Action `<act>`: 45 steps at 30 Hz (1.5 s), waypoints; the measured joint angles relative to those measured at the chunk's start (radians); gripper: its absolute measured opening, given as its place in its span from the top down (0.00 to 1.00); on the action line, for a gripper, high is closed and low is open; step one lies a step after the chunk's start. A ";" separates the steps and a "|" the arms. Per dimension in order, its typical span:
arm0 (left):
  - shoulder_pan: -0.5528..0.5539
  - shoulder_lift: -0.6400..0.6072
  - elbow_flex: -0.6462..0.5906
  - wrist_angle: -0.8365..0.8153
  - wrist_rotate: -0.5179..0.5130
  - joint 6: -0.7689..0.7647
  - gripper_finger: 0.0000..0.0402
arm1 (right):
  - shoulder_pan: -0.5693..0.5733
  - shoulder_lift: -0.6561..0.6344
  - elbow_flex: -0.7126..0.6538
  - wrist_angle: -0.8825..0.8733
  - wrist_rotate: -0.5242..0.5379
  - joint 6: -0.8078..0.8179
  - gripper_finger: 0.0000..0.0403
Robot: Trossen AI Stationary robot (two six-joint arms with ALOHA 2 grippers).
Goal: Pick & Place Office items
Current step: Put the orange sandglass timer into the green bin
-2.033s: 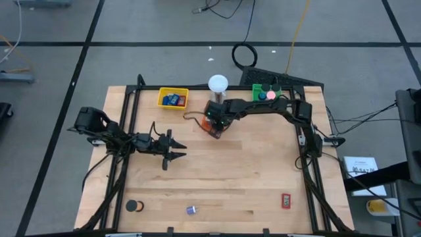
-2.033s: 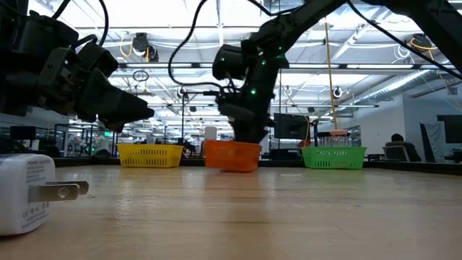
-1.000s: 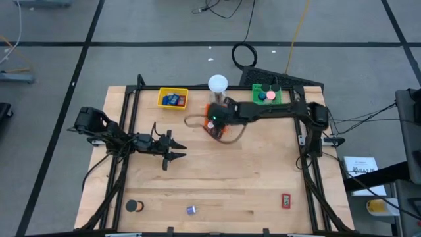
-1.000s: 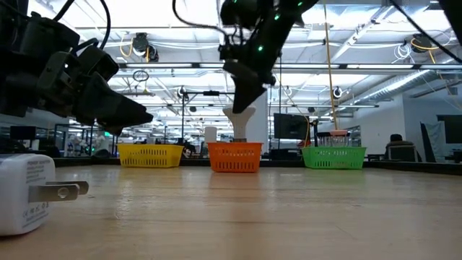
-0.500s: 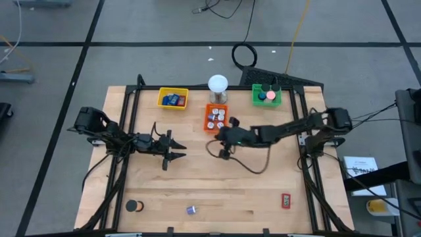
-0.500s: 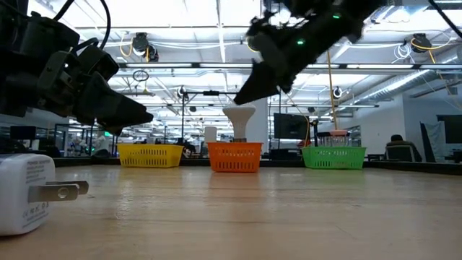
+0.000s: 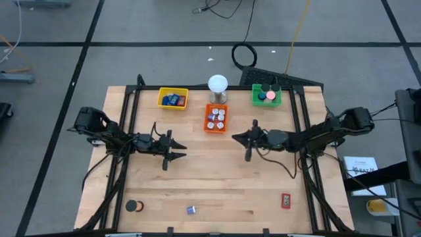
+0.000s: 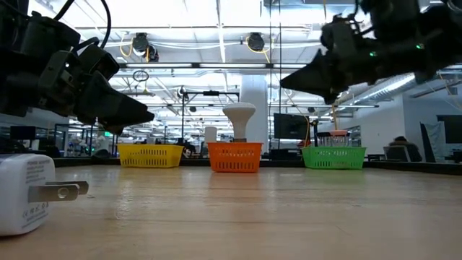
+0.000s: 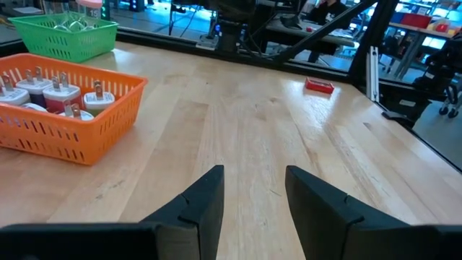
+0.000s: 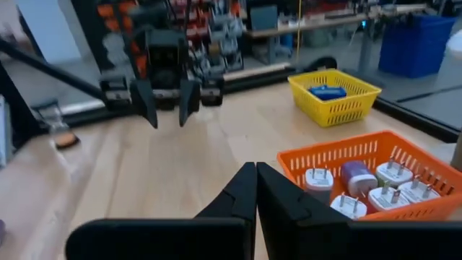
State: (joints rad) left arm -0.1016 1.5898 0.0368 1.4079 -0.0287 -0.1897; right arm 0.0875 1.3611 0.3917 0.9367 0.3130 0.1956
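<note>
The wooden counter is spanned by both dark arms. The right hand is held above the counter's middle, just in front of the orange tray, with its fingers pressed together and nothing between them. The left hand is held over the counter's left half, its fingers apart and empty.

In the orange tray white plug adapters are seen, one purple-topped. Blue blocks lie in the yellow tray, and pink and dark round rolls in the green tray.

Loose on the counter's near edge lie a black roll, a small purple piece and a red block. Another white adapter lies close to the low camera.
</note>
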 joint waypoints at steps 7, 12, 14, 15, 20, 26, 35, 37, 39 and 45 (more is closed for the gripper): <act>0.000 0.000 0.001 0.001 0.014 -0.026 0.63 | 0.000 -0.012 -0.109 0.168 0.000 0.002 0.99; -0.022 -0.026 0.001 0.003 0.035 -0.020 0.66 | 0.000 -0.012 -0.132 0.196 0.000 0.001 0.99; -0.038 -0.029 0.001 -0.001 0.031 -0.010 0.70 | 0.000 -0.012 -0.132 0.197 0.000 0.002 0.99; -0.047 -0.034 0.001 -0.001 0.031 -0.005 0.73 | 0.000 -0.012 -0.132 0.197 0.000 0.002 0.99; -0.110 -0.054 0.001 -0.005 0.030 0.016 0.88 | 0.000 -0.012 -0.132 0.196 0.000 0.001 0.99; -0.207 -0.055 0.001 -0.031 0.033 0.049 0.98 | 0.000 -0.012 -0.132 0.196 0.000 0.001 0.99; -0.306 -0.108 0.123 -0.333 0.020 0.004 0.99 | 0.000 -0.011 -0.132 0.196 -0.001 0.001 0.99; -0.328 -0.145 0.188 -0.520 -0.010 0.007 0.98 | 0.000 -0.011 -0.132 0.196 -0.001 0.001 0.99; -0.351 -0.202 0.266 -0.725 -0.034 0.028 0.97 | 0.000 -0.011 -0.132 0.196 -0.001 0.001 0.99; -0.425 -0.292 0.543 -1.360 -0.053 0.025 0.97 | 0.000 -0.011 -0.132 0.196 -0.001 0.001 0.99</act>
State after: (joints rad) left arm -0.5265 1.2975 0.5797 0.0481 -0.0815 -0.1651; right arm 0.0872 1.3499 0.2600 1.1324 0.3122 0.1970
